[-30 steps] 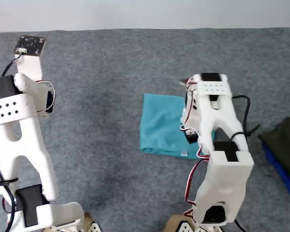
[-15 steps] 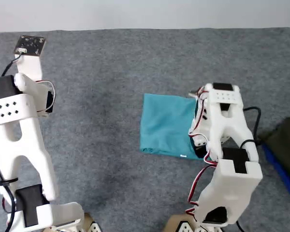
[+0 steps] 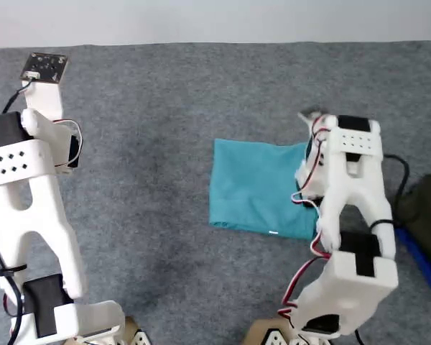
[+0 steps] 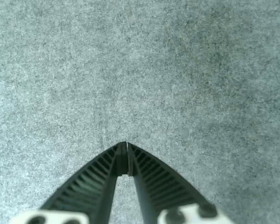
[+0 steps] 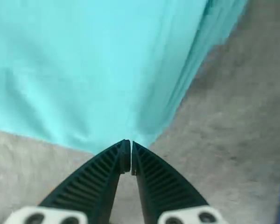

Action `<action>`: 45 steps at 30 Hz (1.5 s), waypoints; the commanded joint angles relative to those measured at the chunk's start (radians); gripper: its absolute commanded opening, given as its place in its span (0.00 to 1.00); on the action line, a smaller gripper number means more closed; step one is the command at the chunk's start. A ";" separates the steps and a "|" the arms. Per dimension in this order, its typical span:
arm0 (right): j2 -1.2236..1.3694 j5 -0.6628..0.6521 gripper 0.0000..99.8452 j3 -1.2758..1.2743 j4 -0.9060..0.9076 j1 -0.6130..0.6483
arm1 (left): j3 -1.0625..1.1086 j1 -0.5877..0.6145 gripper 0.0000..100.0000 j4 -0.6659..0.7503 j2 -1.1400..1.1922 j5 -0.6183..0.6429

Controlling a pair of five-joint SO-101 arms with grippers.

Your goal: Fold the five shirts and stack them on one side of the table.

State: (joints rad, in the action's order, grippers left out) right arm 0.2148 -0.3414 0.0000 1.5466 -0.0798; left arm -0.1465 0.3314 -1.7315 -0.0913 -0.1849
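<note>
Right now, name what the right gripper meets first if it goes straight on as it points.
Probably the teal shirt: its edge lies just ahead of the right gripper, though depth is unclear.

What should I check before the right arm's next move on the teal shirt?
1. Teal shirt folded, lying flat on the table: ok.
2. Right gripper shut, tips at the shirt's edge: ok.
3. Cloth pinched between its tips: cannot tell.
4. Left gripper shut over bare table, away from the shirt: ok.
5. Dark pile apart from the teal shirt: ok.
6. Teal shirt stacked with others: not ok, it lies alone mid-table.
</note>
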 commanded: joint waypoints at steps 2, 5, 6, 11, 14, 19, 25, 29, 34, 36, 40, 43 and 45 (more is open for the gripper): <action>-0.059 -0.005 0.01 0.109 -0.139 0.036 | -0.002 0.002 0.01 -0.023 -0.046 -0.003; 0.008 -0.005 0.01 0.107 -0.321 0.038 | -0.002 0.002 0.01 -0.023 -0.046 -0.003; 0.041 -0.006 0.01 0.109 -0.375 0.035 | -0.002 0.002 0.01 -0.023 -0.046 -0.003; 0.189 -0.008 0.01 0.114 -0.541 0.019 | -0.002 0.002 0.01 -0.023 -0.046 -0.003; 0.254 -0.008 0.01 0.114 -0.579 0.005 | -0.002 0.002 0.01 -0.023 -0.046 -0.003; 0.263 -0.006 0.01 0.170 -0.496 0.007 | -0.002 0.002 0.01 -0.023 -0.043 -0.003; 0.179 -0.005 0.01 0.304 -0.433 0.027 | -0.002 0.002 0.01 -0.023 -0.040 -0.003; 0.222 -0.006 0.01 0.325 -0.521 0.019 | -0.002 0.002 0.01 -0.023 -0.041 -0.006; 0.371 -0.011 0.01 0.328 -0.584 -0.007 | -0.002 0.002 0.01 -0.023 -0.043 -0.006; 0.404 -0.011 0.01 0.328 -0.576 -0.019 | -0.002 0.002 0.01 -0.023 -0.043 -0.006; 0.387 -0.008 0.01 0.347 -0.536 -0.025 | -0.002 0.002 0.01 -0.023 -0.043 -0.006; 0.326 -0.006 0.01 0.388 -0.483 -0.018 | -0.002 0.002 0.01 -0.023 -0.041 -0.006; 0.277 -0.005 0.01 0.423 -0.443 -0.005 | -0.002 0.002 0.01 -0.023 -0.044 -0.006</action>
State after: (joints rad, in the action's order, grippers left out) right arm 0.6107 -0.3414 0.3391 1.0556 -0.0921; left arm -0.1465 0.3314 -1.7315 -0.0913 -0.1849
